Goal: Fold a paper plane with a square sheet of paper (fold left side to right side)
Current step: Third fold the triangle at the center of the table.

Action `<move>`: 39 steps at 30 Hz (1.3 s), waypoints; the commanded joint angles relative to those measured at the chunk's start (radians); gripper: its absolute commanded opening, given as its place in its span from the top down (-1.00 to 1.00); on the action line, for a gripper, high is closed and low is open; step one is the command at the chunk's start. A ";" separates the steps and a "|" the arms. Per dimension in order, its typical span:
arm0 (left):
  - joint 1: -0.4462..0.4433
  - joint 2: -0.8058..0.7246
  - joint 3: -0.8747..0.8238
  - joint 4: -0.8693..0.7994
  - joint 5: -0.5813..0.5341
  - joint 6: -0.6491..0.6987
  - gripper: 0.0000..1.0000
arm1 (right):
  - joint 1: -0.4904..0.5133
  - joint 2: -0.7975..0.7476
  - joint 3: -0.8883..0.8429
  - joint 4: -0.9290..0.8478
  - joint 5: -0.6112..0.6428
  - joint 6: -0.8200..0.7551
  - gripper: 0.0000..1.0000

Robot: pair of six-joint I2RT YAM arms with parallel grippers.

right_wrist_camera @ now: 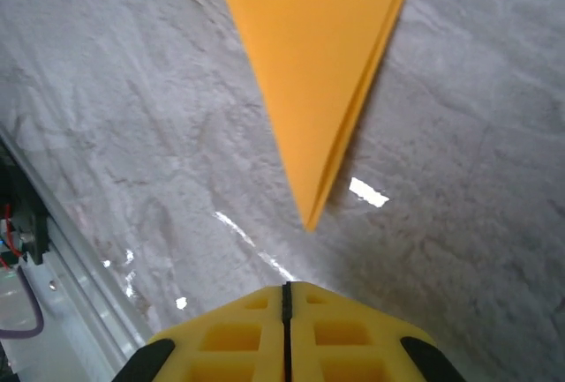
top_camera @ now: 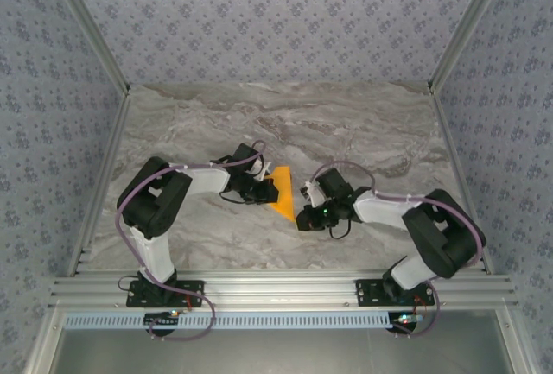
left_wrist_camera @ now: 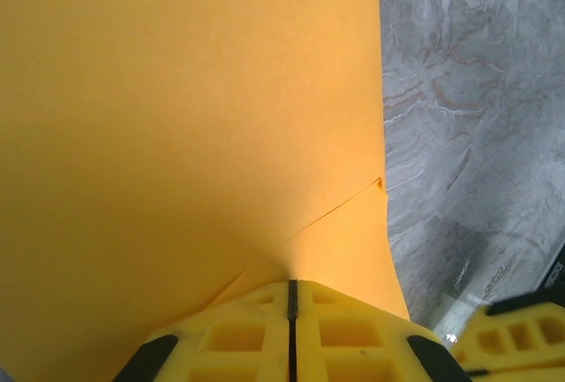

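Note:
The orange-yellow sheet of paper [top_camera: 280,193] lies folded into a layered, pointed shape on the table's middle. In the left wrist view the paper [left_wrist_camera: 194,117] spreads ahead of my left gripper [left_wrist_camera: 292,283]. Its jaws are shut, with the tips set against the paper where an upper layer's edge runs in. Seen from above, the left gripper [top_camera: 260,187] sits on the paper's left side. My right gripper [right_wrist_camera: 286,287] is shut on nothing and hovers a little short of the paper's pointed tip [right_wrist_camera: 309,220]. From above, the right gripper [top_camera: 305,215] is just right of that tip.
The grey marbled table [top_camera: 346,123] stretches open behind and to both sides. An aluminium rail [top_camera: 276,288] bounds the near edge, and the same rail [right_wrist_camera: 79,276] shows close on the left in the right wrist view. The right gripper's yellow fingers [left_wrist_camera: 516,338] appear at the lower right of the left wrist view.

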 commanded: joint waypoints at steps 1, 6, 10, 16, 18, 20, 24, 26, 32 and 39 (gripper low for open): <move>0.000 0.016 -0.004 -0.049 -0.054 -0.001 0.86 | 0.000 -0.056 0.045 -0.068 0.032 0.025 0.92; -0.006 0.018 0.001 -0.049 -0.054 -0.002 0.86 | 0.005 0.041 0.109 -0.006 0.038 0.099 1.00; -0.012 0.022 0.009 -0.049 -0.054 -0.002 0.86 | 0.012 0.129 0.154 0.024 0.044 0.121 1.00; -0.014 0.012 0.008 -0.050 -0.053 -0.001 0.85 | 0.014 0.196 0.163 0.006 0.094 0.133 1.00; -0.015 0.001 0.011 -0.046 -0.046 -0.002 0.81 | 0.015 0.211 0.161 -0.018 0.108 0.131 1.00; -0.014 -0.018 0.010 -0.040 -0.036 -0.005 0.78 | 0.017 0.224 0.156 -0.051 0.130 0.120 1.00; -0.022 -0.101 -0.032 -0.028 -0.033 -0.016 0.78 | 0.017 0.227 0.121 -0.083 0.176 0.117 1.00; -0.029 -0.141 -0.065 -0.009 -0.029 -0.030 0.80 | 0.018 0.229 0.112 -0.092 0.196 0.114 1.00; -0.090 -0.153 -0.090 0.058 -0.007 -0.075 0.83 | 0.020 0.256 0.114 -0.104 0.218 0.100 1.00; -0.132 -0.060 -0.051 0.083 -0.009 -0.095 0.88 | 0.026 0.269 0.119 -0.100 0.221 0.099 1.00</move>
